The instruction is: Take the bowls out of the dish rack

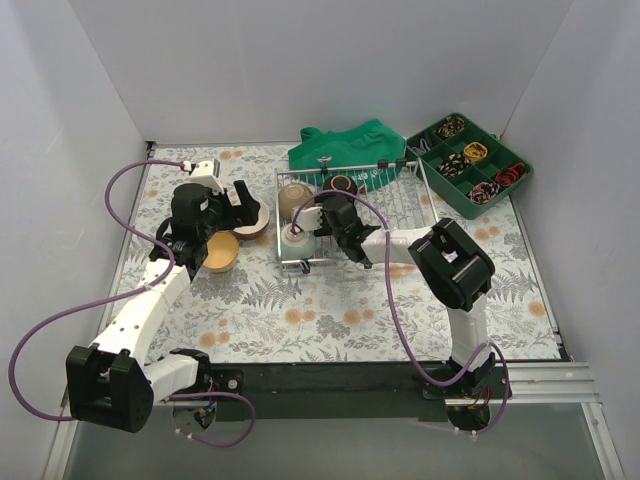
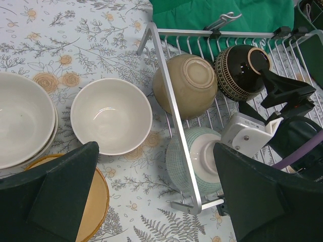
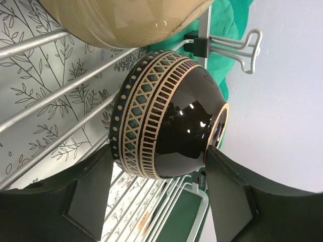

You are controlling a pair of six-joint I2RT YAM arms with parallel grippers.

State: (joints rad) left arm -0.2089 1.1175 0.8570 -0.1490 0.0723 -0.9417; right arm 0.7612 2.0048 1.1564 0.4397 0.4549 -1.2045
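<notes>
Floral-patterned table (image 1: 330,310) carries the silver dish rack (image 1: 400,200) toward its far side. Your right pincer (image 3: 159,159) reaches into the rack, fingers closed on a black patterned bowl (image 3: 166,121) lying tilted on the wires. A tan bowl (image 2: 189,85) and a green-checked bowl (image 2: 194,161) lie beside it in the rack. Your left pincer (image 2: 155,146) hangs wide and empty left of the rack, near a white bowl (image 2: 111,116) on the table.
</notes>
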